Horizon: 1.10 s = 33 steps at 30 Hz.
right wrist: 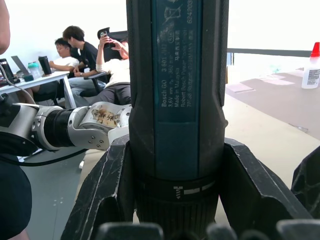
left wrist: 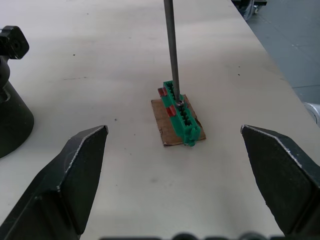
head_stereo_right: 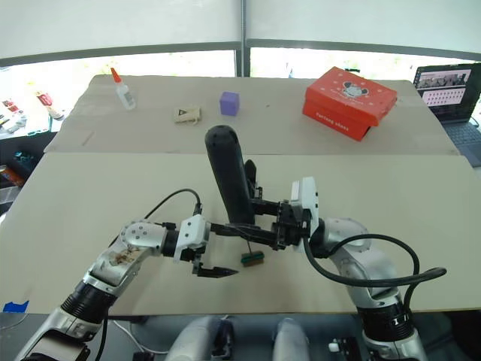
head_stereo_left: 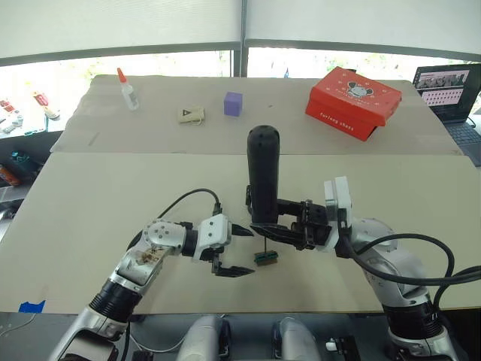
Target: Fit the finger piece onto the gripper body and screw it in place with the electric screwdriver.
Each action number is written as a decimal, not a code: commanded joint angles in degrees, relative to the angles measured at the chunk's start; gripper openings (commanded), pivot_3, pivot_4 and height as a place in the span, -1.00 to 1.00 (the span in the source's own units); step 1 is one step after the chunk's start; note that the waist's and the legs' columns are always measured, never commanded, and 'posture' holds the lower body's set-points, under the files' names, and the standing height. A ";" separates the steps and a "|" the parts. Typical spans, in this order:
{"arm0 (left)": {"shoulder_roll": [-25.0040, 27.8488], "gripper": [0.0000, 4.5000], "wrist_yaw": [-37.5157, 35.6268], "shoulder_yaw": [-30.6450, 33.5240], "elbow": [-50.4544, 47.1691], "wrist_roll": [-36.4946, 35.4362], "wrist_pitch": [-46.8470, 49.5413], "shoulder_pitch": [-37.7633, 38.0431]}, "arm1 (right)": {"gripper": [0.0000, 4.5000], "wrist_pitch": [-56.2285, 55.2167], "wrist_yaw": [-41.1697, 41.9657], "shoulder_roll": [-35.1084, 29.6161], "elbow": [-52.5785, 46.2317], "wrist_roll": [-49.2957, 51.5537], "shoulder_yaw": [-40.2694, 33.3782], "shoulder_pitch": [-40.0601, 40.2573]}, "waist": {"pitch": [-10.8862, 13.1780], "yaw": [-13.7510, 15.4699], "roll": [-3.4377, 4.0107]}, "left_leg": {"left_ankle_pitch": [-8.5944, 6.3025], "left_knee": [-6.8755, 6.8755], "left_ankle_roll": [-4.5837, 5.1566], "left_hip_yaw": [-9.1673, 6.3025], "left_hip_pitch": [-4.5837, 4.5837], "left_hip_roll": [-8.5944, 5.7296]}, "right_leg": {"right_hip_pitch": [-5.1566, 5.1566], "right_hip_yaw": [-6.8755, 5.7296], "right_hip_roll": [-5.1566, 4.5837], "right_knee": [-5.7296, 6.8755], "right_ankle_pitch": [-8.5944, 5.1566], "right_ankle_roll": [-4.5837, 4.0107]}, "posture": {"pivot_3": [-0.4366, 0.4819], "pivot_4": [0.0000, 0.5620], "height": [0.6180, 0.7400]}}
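My right gripper [head_stereo_left: 264, 228] is shut on the electric screwdriver [head_stereo_left: 263, 169] and holds it upright above the near table. Its thin metal bit [left wrist: 171, 50] points down, and the tip rests on a tiny green-and-red block [left wrist: 182, 117] lying on a brown scrap. My left gripper [head_stereo_left: 253, 250] is open with nothing between its fingers, just left of the block and level with it. A black piece with a round dark base [left wrist: 12, 117], likely the gripper body, stands just beyond the screwdriver and is mostly hidden by it. The finger piece is partly in view, standing on the gripper body.
On the far table lie a red box [head_stereo_left: 353, 101], a purple cube [head_stereo_left: 233, 104], a glue bottle [head_stereo_left: 128, 90] and a small tan card [head_stereo_left: 191, 115]. A laptop [head_stereo_left: 451, 90] sits at the far right. Several people [right wrist: 85, 55] sit in the background.
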 commanded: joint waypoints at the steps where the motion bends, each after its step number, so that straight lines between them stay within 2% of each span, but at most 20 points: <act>1: 0.19 1.00 0.19 1.25 -0.26 -0.43 -0.35 -0.84 | -0.15 -0.98 0.61 0.10 -2.43 1.42 -0.56 -0.23 | 0.00 0.00 0.00 | 0.00 0.00 0.00 0.00 0.00 0.00 | 0.00 0.00 0.00 0.00 0.00 0.00 | -0.05 -0.47 1.00; 33: 0.08 1.00 0.13 1.23 0.21 -0.41 -0.57 -1.24 | -0.15 -1.15 0.80 -0.11 -3.42 1.59 -0.52 0.52 | 0.00 0.01 0.00 | 0.00 0.00 0.00 0.00 0.00 0.00 | 0.00 0.00 0.00 0.00 0.00 0.00 | -0.05 -0.47 1.00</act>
